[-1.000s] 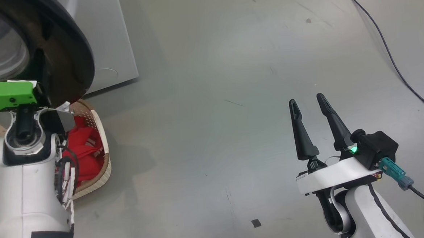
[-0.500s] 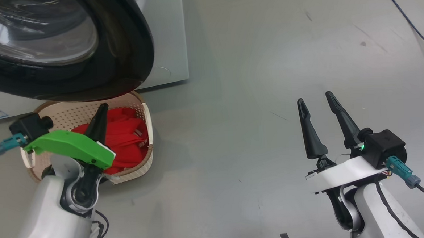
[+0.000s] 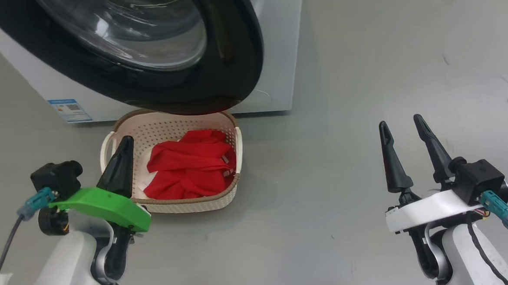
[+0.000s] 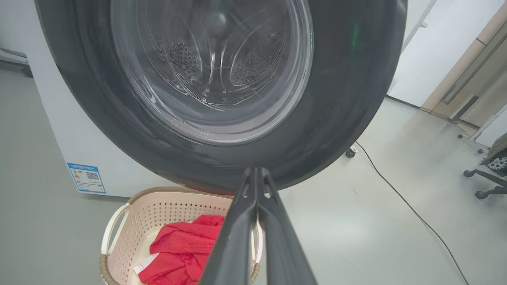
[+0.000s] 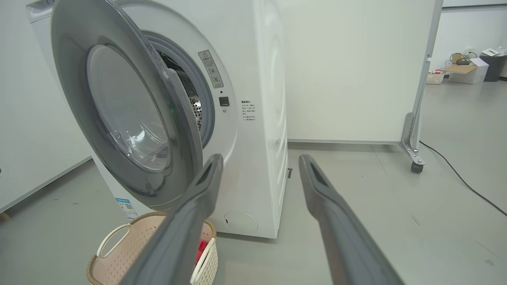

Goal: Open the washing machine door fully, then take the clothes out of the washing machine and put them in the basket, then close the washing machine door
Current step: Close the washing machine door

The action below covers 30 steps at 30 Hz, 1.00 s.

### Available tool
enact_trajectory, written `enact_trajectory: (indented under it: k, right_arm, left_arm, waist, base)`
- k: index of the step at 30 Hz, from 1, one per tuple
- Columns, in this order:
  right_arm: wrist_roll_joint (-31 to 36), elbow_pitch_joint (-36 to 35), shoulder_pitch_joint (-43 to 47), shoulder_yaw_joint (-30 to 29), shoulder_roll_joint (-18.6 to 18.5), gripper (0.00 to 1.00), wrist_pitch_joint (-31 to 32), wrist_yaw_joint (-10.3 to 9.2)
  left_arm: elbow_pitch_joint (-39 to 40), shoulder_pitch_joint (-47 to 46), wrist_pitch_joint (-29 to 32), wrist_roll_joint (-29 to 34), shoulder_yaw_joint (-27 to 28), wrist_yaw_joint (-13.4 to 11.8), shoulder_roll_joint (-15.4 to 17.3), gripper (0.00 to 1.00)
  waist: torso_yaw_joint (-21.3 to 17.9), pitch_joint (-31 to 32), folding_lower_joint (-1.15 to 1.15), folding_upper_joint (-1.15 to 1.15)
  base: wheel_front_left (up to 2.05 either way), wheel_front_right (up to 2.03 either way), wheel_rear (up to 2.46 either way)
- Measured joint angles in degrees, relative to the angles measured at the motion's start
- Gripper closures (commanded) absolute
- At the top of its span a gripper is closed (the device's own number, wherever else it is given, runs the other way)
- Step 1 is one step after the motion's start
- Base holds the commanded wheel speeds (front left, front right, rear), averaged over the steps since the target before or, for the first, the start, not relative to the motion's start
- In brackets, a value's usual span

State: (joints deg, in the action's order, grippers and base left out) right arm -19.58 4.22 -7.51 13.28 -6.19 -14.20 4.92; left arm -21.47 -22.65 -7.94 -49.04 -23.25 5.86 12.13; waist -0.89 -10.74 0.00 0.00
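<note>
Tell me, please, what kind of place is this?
Probably a lab or office test space, not a home laundry. The washing machine stands alone on a bare grey floor beside a white partition on castors, with cardboard boxes behind it and an office chair's wheeled base nearby.

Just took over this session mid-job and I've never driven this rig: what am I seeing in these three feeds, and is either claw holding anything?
You see one robot with two arms. The wide feed comes from its head, looking down at the floor. There the left gripper is at lower left with its fingers pressed together and nothing between them; the right gripper is at lower right, open and empty. The other two feeds come from cameras on each wrist, looking along that arm's own fingers. Ahead stands the washing machine; the washing machine door is swung partly open, as the right wrist feed shows. On the floor beneath it sits the basket with the clothes, red, already inside.
</note>
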Motion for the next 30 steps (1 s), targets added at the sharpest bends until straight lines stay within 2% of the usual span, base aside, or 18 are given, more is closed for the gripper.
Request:
enact_trajectory:
  k: [6,13,18,19,20,21,30]
  right_arm:
    - [0.09,0.00,1.13,0.35,0.24,0.00,0.00,0.02]
    - [0.36,0.10,2.78,1.03,0.76,0.00,0.00,0.08]
    - [0.47,0.15,3.23,1.18,0.85,0.00,0.00,0.14]
    - [0.47,0.16,3.27,1.16,0.87,0.00,0.00,0.19]
    - [0.47,0.16,3.29,1.16,0.88,0.00,0.00,0.24]
    - [0.47,0.18,3.31,1.16,0.90,0.00,0.00,0.24]
    - [0.55,0.11,3.39,0.58,1.02,0.00,0.00,0.24]
  left_arm:
    - [0.96,3.57,-6.09,1.79,1.49,-0.30,0.04,1.00]
    - [2.15,6.60,-6.78,6.16,2.40,-2.09,0.37,1.00]
    - [3.67,8.18,-6.78,9.27,2.63,-2.13,0.64,1.00]
    - [3.85,8.46,-6.77,9.73,2.64,-2.55,0.65,0.85]
    - [4.01,8.78,-6.77,10.74,2.57,-2.83,0.77,0.51]
    - [4.26,9.07,-6.77,12.12,2.53,-3.11,1.05,0.00]
    - [8.80,10.38,-6.77,16.19,4.67,-3.79,0.00,0.00]
  waist:
    - [4.20,1.77,0.00,0.00]
    - [6.68,3.82,0.00,0.00]
    - [7.18,4.48,0.00,0.00]
    - [7.18,4.54,0.00,0.00]
    - [7.17,4.58,0.00,0.00]
    - [7.15,4.61,0.00,0.00]
    - [7.12,4.41,0.00,0.00]
  base:
    - [0.00,0.00,0.00]
    - [0.00,0.00,0.00]
    - [0.00,0.00,0.00]
    - [0.00,0.00,0.00]
    - [0.00,0.00,0.00]
    - [0.00,0.00,0.00]
    - [0.00,0.00,0.00]
